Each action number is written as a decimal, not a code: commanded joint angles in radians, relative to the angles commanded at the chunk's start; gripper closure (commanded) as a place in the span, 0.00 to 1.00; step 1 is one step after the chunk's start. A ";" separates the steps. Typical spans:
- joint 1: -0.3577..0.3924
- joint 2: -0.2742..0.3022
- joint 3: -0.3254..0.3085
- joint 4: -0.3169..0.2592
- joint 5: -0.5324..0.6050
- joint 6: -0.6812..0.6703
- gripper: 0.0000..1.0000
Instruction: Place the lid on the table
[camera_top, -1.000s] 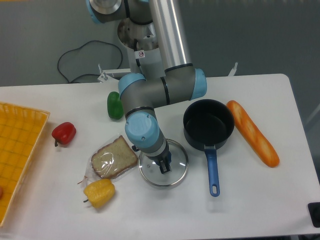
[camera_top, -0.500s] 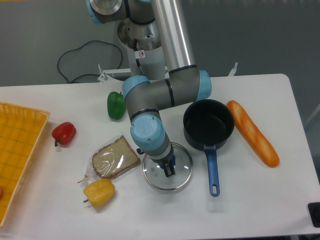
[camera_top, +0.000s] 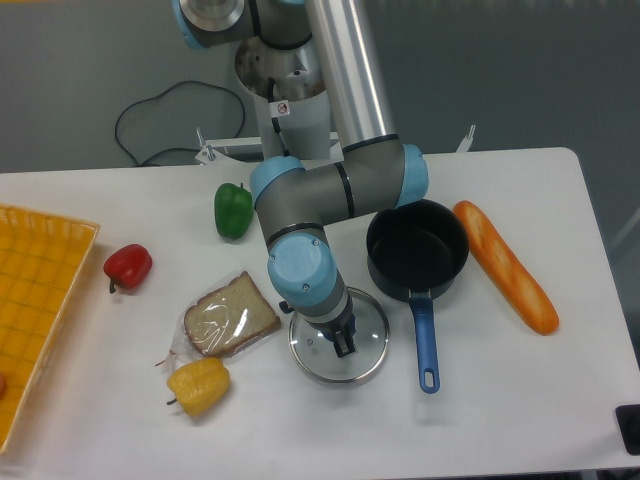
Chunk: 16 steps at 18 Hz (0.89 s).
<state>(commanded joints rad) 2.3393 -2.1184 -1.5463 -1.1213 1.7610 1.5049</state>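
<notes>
The lid, clear glass with a silver rim, lies low over the white table just left of the saucepan's handle. My gripper points straight down over its centre, fingers closed around the knob, which the fingers hide. The lid's rim looks level and close to or on the tabletop; I cannot tell whether it touches.
A dark saucepan with a blue handle stands right of the lid, a bread loaf beyond it. A bagged bread slice, yellow pepper, red pepper and green pepper lie to the left. A yellow tray sits at the left edge.
The gripper and the lid have shifted a little to the right and towards the front edge, nearer the saucepan's handle. Nothing else has moved.
</notes>
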 joint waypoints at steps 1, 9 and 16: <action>-0.002 0.000 -0.002 0.000 0.000 -0.002 0.64; -0.003 -0.003 -0.002 0.000 0.000 -0.011 0.61; -0.005 -0.006 -0.003 0.000 0.000 -0.012 0.59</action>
<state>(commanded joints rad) 2.3347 -2.1245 -1.5493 -1.1213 1.7610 1.4926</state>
